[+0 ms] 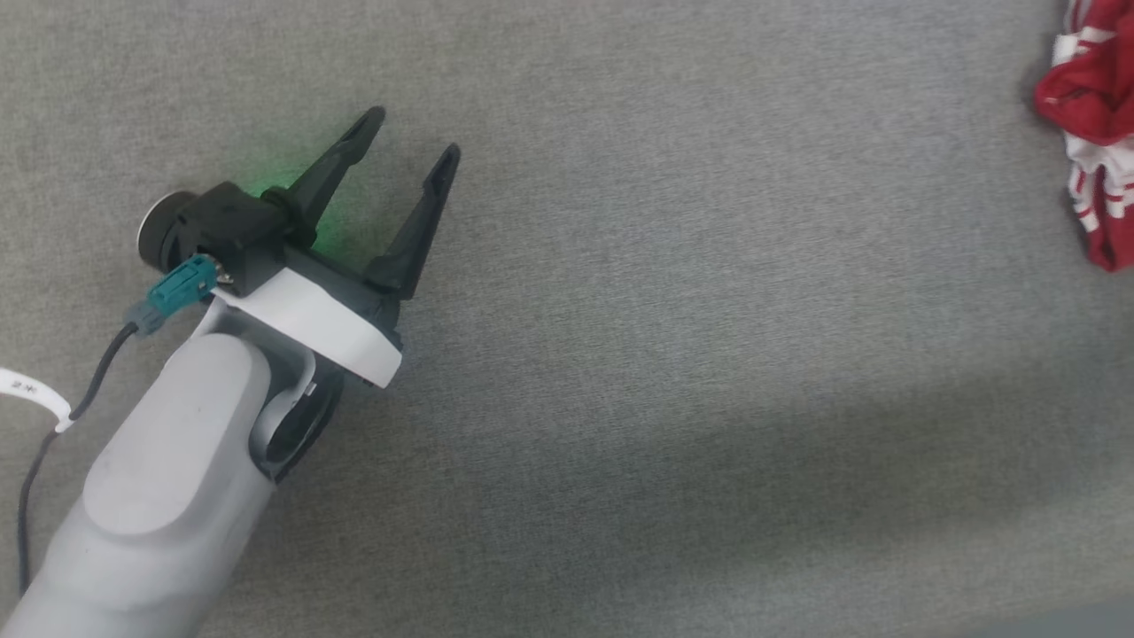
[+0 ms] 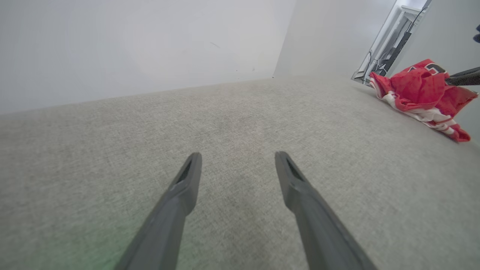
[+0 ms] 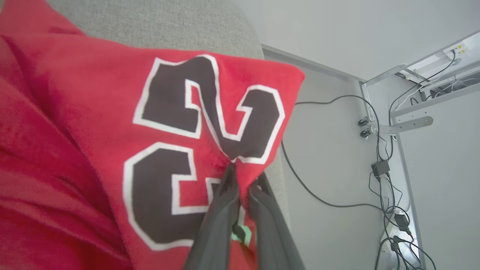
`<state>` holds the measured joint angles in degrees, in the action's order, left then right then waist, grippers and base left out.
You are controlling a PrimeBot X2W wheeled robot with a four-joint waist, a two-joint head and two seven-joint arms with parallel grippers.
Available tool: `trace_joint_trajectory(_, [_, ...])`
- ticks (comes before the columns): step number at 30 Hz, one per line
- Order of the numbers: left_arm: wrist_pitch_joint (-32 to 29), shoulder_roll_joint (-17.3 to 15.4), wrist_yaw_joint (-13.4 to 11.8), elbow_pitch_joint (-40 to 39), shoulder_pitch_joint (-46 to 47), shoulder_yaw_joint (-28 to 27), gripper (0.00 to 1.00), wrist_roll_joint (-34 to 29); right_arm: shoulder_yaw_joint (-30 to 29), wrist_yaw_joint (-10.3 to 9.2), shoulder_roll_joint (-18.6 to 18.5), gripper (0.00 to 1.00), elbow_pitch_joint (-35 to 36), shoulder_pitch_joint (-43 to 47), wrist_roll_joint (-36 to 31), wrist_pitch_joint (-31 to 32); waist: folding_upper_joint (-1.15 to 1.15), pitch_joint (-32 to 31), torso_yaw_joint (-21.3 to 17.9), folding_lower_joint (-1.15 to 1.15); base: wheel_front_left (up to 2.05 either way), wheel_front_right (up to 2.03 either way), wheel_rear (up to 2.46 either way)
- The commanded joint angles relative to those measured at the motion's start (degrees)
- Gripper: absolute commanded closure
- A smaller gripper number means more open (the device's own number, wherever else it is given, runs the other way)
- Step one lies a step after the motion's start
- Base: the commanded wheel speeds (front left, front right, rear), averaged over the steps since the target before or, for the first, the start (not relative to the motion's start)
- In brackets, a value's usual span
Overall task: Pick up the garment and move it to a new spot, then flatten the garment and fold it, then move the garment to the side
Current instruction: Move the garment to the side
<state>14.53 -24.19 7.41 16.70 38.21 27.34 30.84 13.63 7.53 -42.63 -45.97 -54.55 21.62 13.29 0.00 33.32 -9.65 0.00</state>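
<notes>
The garment (image 1: 1094, 133), a red jersey with white striped trim, lies bunched at the far right edge of the grey surface (image 1: 673, 337). In the left wrist view the garment (image 2: 420, 90) is a crumpled heap at the upper right, with a dark finger (image 2: 463, 77) reaching into it from the right. My right gripper (image 3: 242, 176) is shut on a pinch of the garment (image 3: 93, 123) right at its black, white-outlined number. My left gripper (image 1: 421, 133) hovers open over bare surface at the left, far from the garment; between its fingers (image 2: 187, 180) there is nothing.
The grey surface's rounded far edge (image 3: 258, 48) falls off just beyond the garment. Below it, cables (image 3: 382, 168) and a metal frame (image 3: 405, 123) run along a pale floor. A white wall (image 2: 142, 48) rises behind the surface.
</notes>
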Motion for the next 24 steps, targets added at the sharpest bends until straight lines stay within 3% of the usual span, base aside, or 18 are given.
trace_joint_trajectory(1, [-0.05, 0.19, 0.08, 1.13, 0.24, 0.49, 0.0, 0.32, 0.11, -0.08, 0.58, 1.0, -0.36, -0.81, -0.37, -0.49, 0.0, 0.34, 0.28, 0.0, 0.0, 0.0, 0.0])
trace_joint_trajectory(10, [0.34, -0.57, -0.06, 2.78, 1.63, 1.15, 0.0, 2.69, -0.16, -0.07, 3.04, 1.0, -7.08, -4.72, -1.88, -2.19, 0.0, 0.75, 1.71, 0.0, 0.0, 0.0, 0.0])
trace_joint_trajectory(12, [0.35, -1.12, -0.06, 2.72, 1.56, 0.89, 0.0, 3.21, -0.11, -0.08, 2.96, 0.64, -8.15, -5.42, -2.51, -2.32, 0.0, 0.5, 1.78, 0.0, 0.0, 0.0, 0.0])
trace_joint_trajectory(13, [0.41, -1.24, -0.06, 2.53, 1.44, 0.76, 0.0, 3.59, -0.21, -0.08, 3.02, 0.52, -8.68, -5.79, -2.59, -2.45, 0.0, 0.32, 1.78, 0.0, 0.0, 0.0, 0.0])
trace_joint_trajectory(14, [0.46, -1.27, -0.06, 2.2, 1.22, 0.78, 0.0, 4.15, -0.46, -0.08, 3.25, 0.11, -9.07, -6.13, -2.42, -2.47, 0.0, 0.12, 1.74, 0.0, 0.0, 0.0, 0.0])
trace_joint_trajectory(15, [0.51, -1.45, -0.05, 1.65, 1.04, 1.09, 0.0, 4.8, -0.55, -0.08, 3.32, 0.0, -9.49, -6.35, -2.43, -2.59, 0.0, -0.14, 1.67, 0.0, 0.0, 0.0, 0.0])
trace_joint_trajectory(24, [0.66, -1.74, 0.01, -0.39, -0.79, -1.89, 0.0, 5.92, -1.68, -0.08, 3.89, 0.0, -11.5, -7.42, -1.51, -4.68, 0.0, -3.17, 1.2, 0.0, 0.0, 0.0, 0.0])
